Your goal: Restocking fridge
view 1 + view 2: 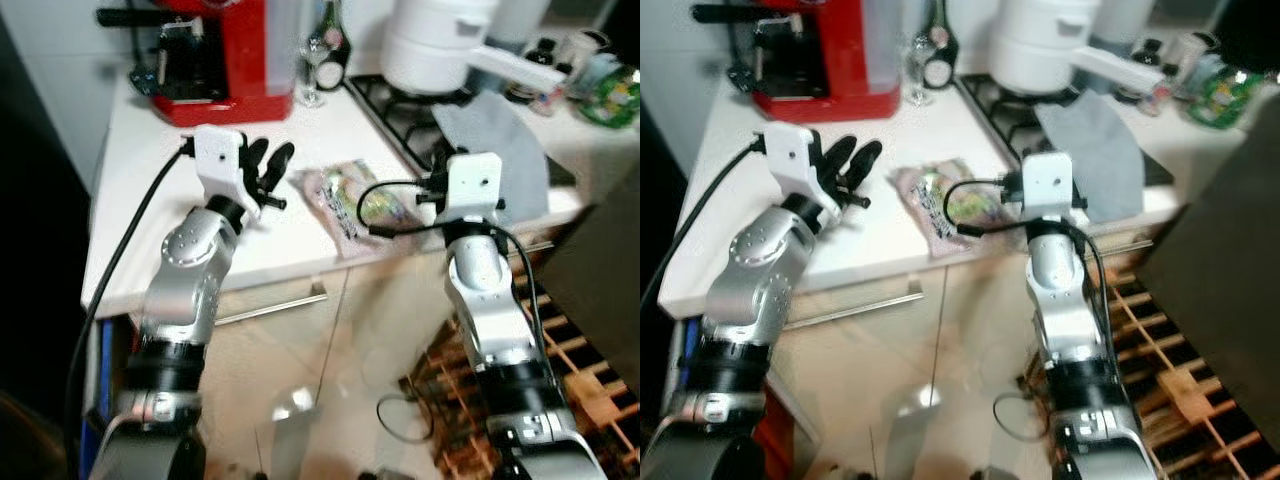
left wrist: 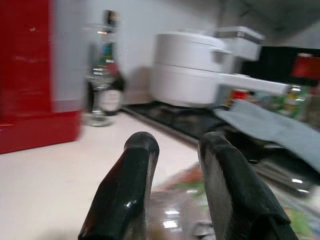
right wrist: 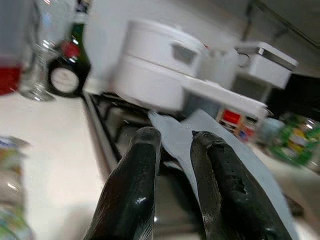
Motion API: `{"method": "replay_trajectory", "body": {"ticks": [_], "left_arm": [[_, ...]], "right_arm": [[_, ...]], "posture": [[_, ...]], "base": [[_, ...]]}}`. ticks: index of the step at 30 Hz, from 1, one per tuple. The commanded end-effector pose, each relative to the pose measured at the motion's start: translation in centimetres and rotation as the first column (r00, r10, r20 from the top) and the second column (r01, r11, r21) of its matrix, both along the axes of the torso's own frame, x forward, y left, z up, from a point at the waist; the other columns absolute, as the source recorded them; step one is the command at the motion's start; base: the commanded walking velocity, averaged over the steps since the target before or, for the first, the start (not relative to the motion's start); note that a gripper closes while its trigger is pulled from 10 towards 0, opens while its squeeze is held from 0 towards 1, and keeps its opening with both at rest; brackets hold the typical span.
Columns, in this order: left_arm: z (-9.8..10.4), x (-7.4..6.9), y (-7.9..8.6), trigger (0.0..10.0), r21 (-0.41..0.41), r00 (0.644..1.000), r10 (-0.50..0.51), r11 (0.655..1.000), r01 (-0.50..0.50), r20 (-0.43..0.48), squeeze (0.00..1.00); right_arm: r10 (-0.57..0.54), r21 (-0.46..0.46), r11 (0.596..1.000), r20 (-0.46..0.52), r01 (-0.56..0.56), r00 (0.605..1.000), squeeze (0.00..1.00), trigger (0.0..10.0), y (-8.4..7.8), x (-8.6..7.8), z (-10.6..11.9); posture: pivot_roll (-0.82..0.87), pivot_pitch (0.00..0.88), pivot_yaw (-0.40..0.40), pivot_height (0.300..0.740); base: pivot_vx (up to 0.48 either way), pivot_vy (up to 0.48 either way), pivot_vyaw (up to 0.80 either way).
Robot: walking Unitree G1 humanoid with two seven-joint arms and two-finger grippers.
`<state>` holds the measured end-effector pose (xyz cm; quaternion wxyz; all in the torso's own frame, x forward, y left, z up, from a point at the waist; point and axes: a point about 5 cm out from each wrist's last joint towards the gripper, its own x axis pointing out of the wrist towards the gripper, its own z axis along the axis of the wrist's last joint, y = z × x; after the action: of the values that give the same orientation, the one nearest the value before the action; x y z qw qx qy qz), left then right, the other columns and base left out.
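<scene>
Both silver arms reach up from the bottom of the head view toward the white tabletop. Biggest things first: the red coffee machine at the back left, then the white pot on the black hob, with a grey cloth draped off the hob's edge. The pot's lid is on, so I can't tell what's in it. A dark bottle and a wine glass stand between machine and hob.

Now the item to restock: a clear packet of food lies flat near the tabletop's front edge, between the two arms. Left gripper hovers just beside it, fingers a little apart, holding nothing. Right gripper points past the packet toward the hob, fingers narrowly parted, empty too.

The risk, as I judge it: the packet looks slick and floppy, so a shallow pinch could slide off, or nudge it over the edge.
</scene>
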<state>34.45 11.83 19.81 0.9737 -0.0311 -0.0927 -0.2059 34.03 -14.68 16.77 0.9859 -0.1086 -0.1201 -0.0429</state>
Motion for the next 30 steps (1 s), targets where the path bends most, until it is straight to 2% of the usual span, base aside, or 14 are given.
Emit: {"method": "replay_trajectory", "body": {"ticks": [1, 4, 10, 16, 17, 19, 21, 22, 26, 28, 30], "left_arm": [[0.3, 0.2, 0.0, 10.0, 0.008, 1.000, 0.013, 1.000, -0.013, 0.008, 0.00], [0.5, 0.4, -0.6, 10.0, 0.004, 1.000, 0.002, 1.000, -0.002, 0.018, 0.00], [0.5, 0.5, -1.0, 10.0, 0.021, 1.000, 0.005, 1.000, -0.006, 0.021, 0.00], [0.6, 1.2, -0.3, 10.0, 0.051, 0.999, 0.041, 0.998, -0.042, 0.028, 0.00], [0.0, 1.8, 0.5, 10.0, 0.099, 0.994, 0.106, 0.990, -0.105, -0.010, 0.00], [-0.6, 2.5, 1.4, 10.0, 0.154, 0.985, 0.167, 0.975, -0.159, -0.038, 0.00], [-0.7, 2.6, 1.6, 10.0, 0.173, 0.983, 0.178, 0.970, -0.169, -0.035, 0.00], [-0.5, 3.2, 2.3, 10.0, 0.194, 0.976, 0.216, 0.959, -0.206, -0.030, 0.00], [0.5, 3.9, 3.0, 10.0, 0.175, 0.971, 0.240, 0.956, -0.236, -0.005, 0.00], [-0.5, 4.4, 3.7, 10.0, 0.204, 0.967, 0.250, 0.950, -0.235, -0.054, 0.00], [-0.6, 4.5, 3.7, 10.0, 0.200, 0.970, 0.235, 0.955, -0.219, -0.062, 0.00]], "right_arm": [[-0.003, 0.001, 1.000, 0.023, 0.003, 1.000, 0.00, 10.0, 0.0, 0.3, 0.8], [-0.002, -0.030, 1.000, 0.031, 0.002, 1.000, 0.00, 10.0, -0.3, 0.3, 1.1], [-0.023, -0.022, 0.999, 0.040, 0.024, 0.999, 0.00, 10.0, -1.3, 0.1, 1.3], [-0.016, -0.042, 0.999, 0.069, 0.019, 0.997, 0.00, 10.0, -1.6, -0.5, 1.6], [0.000, -0.036, 0.999, 0.086, 0.003, 0.996, 0.00, 10.0, -1.6, -0.7, 1.9], [0.026, -0.022, 0.999, 0.097, -0.024, 0.995, 0.00, 10.0, -1.4, -1.0, 2.4], [0.036, -0.023, 0.999, 0.098, -0.034, 0.995, 0.00, 10.0, -1.3, -1.0, 2.4], [0.066, -0.010, 0.998, 0.082, -0.065, 0.994, 0.00, 10.0, -0.8, -1.2, 2.0], [0.084, 0.027, 0.996, 0.054, -0.086, 0.995, 0.00, 10.0, -0.4, -1.3, 1.6], [0.081, 0.076, 0.994, 0.024, -0.083, 0.996, 0.00, 10.0, -0.1, -1.4, 0.9], [0.080, 0.102, 0.992, 0.008, -0.081, 0.997, 0.00, 10.0, 0.2, -1.5, 0.5]], "posture": [[-0.02, 0.000, -0.065, 0.740], [-0.03, 0.000, -0.063, 0.740], [-0.04, 0.000, -0.056, 0.740], [-0.06, 0.000, -0.043, 0.740], [-0.09, 0.000, -0.024, 0.740], [-0.09, 0.000, -0.021, 0.740], [-0.09, 0.000, -0.021, 0.740], [-0.09, 0.000, -0.030, 0.740], [-0.07, 0.000, -0.038, 0.740], [-0.07, 0.000, -0.043, 0.740], [-0.07, 0.000, -0.035, 0.740]], "base": [[0.000, 0.000, 0.00], [0.000, 0.000, 0.00], [0.000, 0.000, -0.73], [0.000, 0.000, -0.12], [0.000, 0.000, 0.00], [0.000, 0.000, 0.00], [0.000, 0.000, 0.00], [0.000, 0.000, 0.00], [0.000, 0.000, 0.00], [0.000, 0.000, 0.00], [0.000, 0.000, 0.00]]}}
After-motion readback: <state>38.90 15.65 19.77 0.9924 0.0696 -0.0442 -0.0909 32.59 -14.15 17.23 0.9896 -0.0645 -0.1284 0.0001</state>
